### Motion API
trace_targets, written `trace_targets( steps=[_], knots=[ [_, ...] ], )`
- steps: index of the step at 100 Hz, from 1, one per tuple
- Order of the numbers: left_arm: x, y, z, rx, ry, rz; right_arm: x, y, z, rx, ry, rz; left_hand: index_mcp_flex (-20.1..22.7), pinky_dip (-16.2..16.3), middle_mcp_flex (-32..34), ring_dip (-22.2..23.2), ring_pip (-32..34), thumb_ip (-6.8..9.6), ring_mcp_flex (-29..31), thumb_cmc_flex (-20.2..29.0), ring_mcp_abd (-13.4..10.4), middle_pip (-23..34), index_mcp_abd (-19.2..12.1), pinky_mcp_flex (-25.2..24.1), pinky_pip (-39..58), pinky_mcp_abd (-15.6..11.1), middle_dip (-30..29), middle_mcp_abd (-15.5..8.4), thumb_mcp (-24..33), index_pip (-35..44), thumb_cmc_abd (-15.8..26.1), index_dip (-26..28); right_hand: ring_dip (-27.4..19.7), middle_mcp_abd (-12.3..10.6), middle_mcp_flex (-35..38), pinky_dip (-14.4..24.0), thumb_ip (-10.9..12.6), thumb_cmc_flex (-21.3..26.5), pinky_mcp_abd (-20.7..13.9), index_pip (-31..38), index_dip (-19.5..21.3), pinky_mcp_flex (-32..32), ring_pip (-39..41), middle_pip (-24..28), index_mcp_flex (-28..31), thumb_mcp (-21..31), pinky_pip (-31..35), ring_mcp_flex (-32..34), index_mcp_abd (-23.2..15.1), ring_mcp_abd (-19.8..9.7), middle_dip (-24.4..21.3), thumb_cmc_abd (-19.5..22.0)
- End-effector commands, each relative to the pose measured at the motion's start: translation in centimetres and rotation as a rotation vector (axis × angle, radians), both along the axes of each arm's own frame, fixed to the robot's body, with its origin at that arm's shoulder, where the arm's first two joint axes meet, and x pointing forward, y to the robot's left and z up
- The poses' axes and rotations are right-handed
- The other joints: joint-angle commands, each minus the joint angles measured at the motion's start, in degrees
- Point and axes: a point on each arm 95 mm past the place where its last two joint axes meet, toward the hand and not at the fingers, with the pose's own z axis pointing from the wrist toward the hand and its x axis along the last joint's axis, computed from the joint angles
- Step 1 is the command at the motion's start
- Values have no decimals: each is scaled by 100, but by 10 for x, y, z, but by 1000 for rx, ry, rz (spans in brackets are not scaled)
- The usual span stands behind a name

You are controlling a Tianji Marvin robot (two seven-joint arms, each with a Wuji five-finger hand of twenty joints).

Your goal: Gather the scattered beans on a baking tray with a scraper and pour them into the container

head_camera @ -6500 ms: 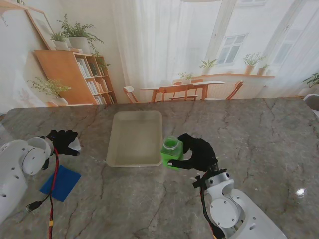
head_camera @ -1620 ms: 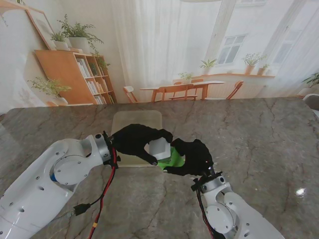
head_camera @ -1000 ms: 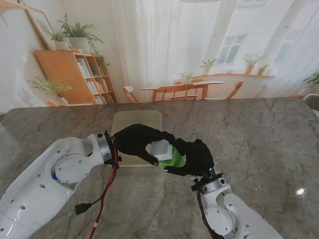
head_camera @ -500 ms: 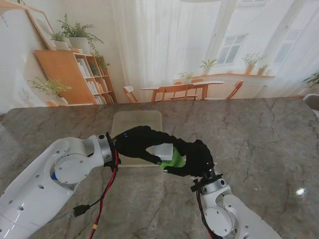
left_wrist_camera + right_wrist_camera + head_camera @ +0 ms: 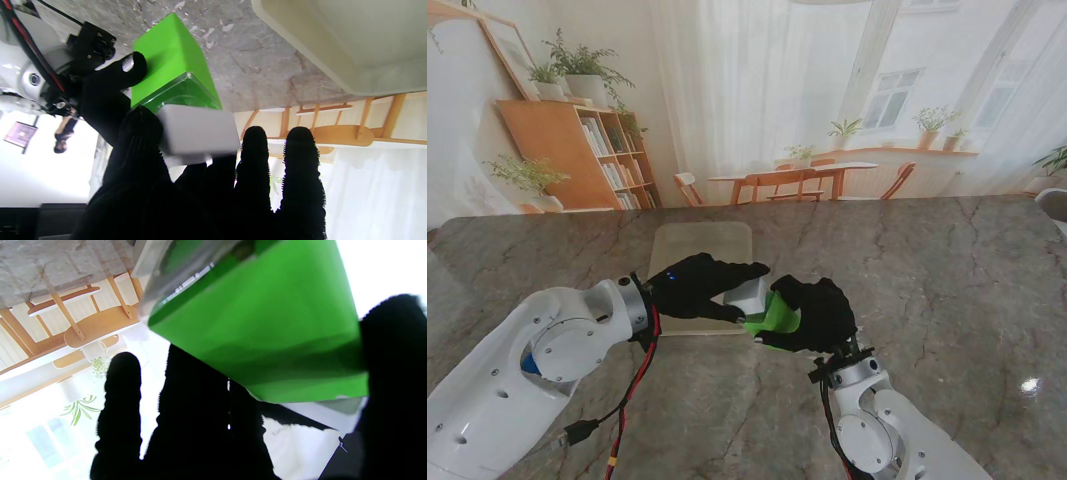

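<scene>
Both hands are meeting at the near right corner of the baking tray (image 5: 699, 245). My left hand (image 5: 695, 285) is gripping a white lid (image 5: 749, 296) — thumb on one side, fingers on the other — and holding it at the mouth of the green container (image 5: 773, 314). My right hand (image 5: 819, 312) is wrapping around that container, clamped on its body, keeping it tilted toward the left hand. Nearer to me, the marble table (image 5: 947, 280) is showing bare; the tray is lying just beyond the left hand.
</scene>
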Motion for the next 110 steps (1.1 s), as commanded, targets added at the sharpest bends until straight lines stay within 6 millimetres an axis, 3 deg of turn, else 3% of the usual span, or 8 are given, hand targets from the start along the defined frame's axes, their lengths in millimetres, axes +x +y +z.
trace_targets(
  steps=[1, 21, 37, 51, 60, 83, 93, 110],
  knots=[
    [-1, 0, -7, -25, -9, 32, 0, 4, 3, 19, -1, 4, 286, 175, 458, 284, 265, -204, 280, 219, -53, 283, 131, 188, 445, -176, 140, -148, 269, 394, 708, 107, 4, -493, 304, -60, 300, 1041, -1, 1015, 391, -71, -35, 518, 281, 2735, 139, -164, -1901, -293, 77, 693],
    [-3, -6, -12, -117, -83, 135, 0, 5, 3, 22, -9, -13, 735, 323, 1280, 1722, 1889, -161, 919, 177, -280, 1695, -92, 1226, 2101, -1093, 1939, -568, 314, 1020, 213, 1248, 9, -443, 256, -54, 315, 1093, 30, 1039, 380, -100, 11, 542, 236, 2677, 191, -203, -1823, -259, 78, 739],
    [-3, -12, -15, -193, -71, 177, 0, 5, 4, 34, -11, -29, 656, 175, 1176, 1928, 2274, -126, 898, 212, -395, 2190, -319, 1283, 2203, -1257, 2310, -768, 356, 1366, -107, 2064, 4, -413, 230, -58, 330, 1135, 54, 1063, 366, -134, 47, 571, 204, 2631, 231, -236, -1766, -219, 63, 779],
    [-3, -10, -16, -197, -75, 155, 0, 3, 5, 52, -11, -57, 468, 101, 1014, 1862, 2119, -130, 847, 336, -599, 2114, -549, 1327, 1997, -1503, 2265, -921, 379, 1561, -266, 2615, -3, -365, 186, -66, 351, 1191, 83, 1090, 348, -177, 94, 605, 170, 2583, 276, -273, -1698, -191, 47, 811],
    [-4, -9, -21, -231, -43, 153, 0, 2, 5, 57, -11, -69, 393, 69, 932, 1815, 1984, -123, 795, 404, -616, 2014, -559, 1283, 1858, -1468, 2193, -894, 392, 1599, -298, 2792, -8, -340, 161, -72, 361, 1220, 93, 1103, 336, -202, 126, 630, 155, 2545, 309, -303, -1665, -171, 36, 832],
    [-7, -5, -31, -289, 31, 213, -1, 1, 6, 54, -20, -95, 333, 182, 933, 1792, 1900, -140, 956, 202, -463, 1780, -238, 1480, 1852, -1332, 2011, -639, 341, 1160, 40, 2546, -37, -222, 71, -100, 396, 1327, 180, 1148, 305, -288, 213, 716, 89, 2439, 410, -377, -1516, -86, -14, 901],
    [-8, -6, -35, -308, 41, 244, -1, 2, 6, 62, -21, -104, 295, 173, 1108, 1893, 2195, -144, 1249, 9, -400, 1808, 65, 1814, 2130, -1465, 2040, -523, 327, 672, 172, 1913, -53, -200, 41, -120, 414, 1360, 195, 1164, 294, -319, 249, 751, 64, 2408, 447, -402, -1468, -59, -40, 926],
    [-9, -11, -40, -357, 52, 276, -2, 4, 6, 69, -25, -110, 57, 102, 1283, 1761, 2241, -136, 1434, -176, -233, 1614, 498, 1918, 2380, -1349, 1748, -414, 322, 340, 243, 1100, -73, -157, -3, -144, 432, 1409, 220, 1184, 280, -358, 295, 797, 31, 2359, 502, -437, -1404, -24, -71, 966]
  ],
)
